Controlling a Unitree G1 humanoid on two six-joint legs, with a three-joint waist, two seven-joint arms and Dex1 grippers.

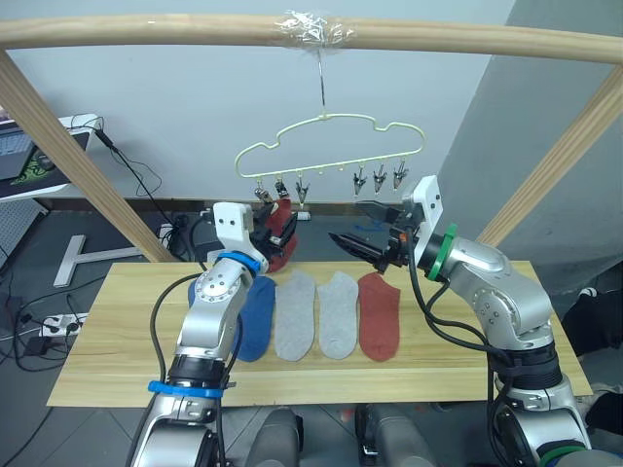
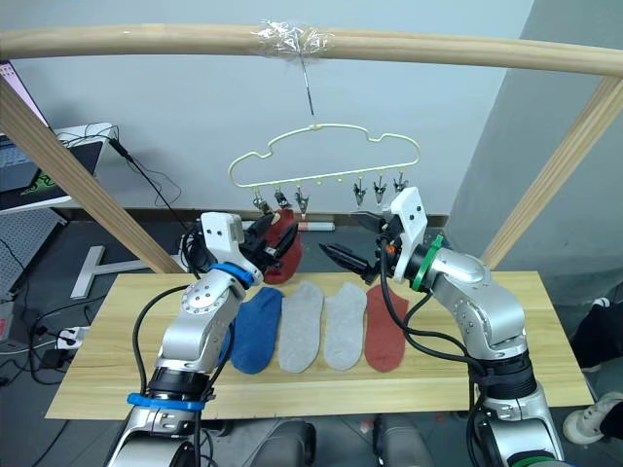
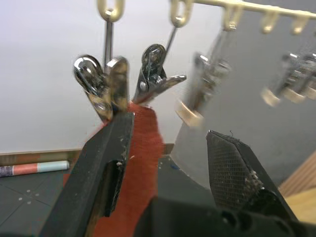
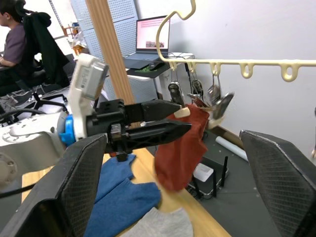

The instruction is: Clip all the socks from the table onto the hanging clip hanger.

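Observation:
The pale yellow-green clip hanger (image 1: 331,146) hangs by its hook from the wooden bar. One rust red sock (image 1: 283,230) dangles from a clip (image 3: 150,74) near the hanger's left end. My left gripper (image 1: 272,233) is open, its fingers (image 3: 101,168) on either side of that sock just under the clips. Open and empty, my right gripper (image 1: 358,226) hovers below the right-hand clips (image 1: 380,178), pointing left toward the hanging sock. On the table (image 1: 117,331) lie two blue socks (image 1: 255,316), two grey socks (image 1: 295,313) and a second rust red sock (image 1: 380,313) in a row.
A thick wooden bar (image 1: 175,31) crosses overhead, carried by slanted posts (image 1: 58,136) on both sides. Cables and a power strip (image 1: 54,326) lie on the floor to the left. A person (image 4: 15,39) sits at a desk with a laptop (image 4: 150,37) behind.

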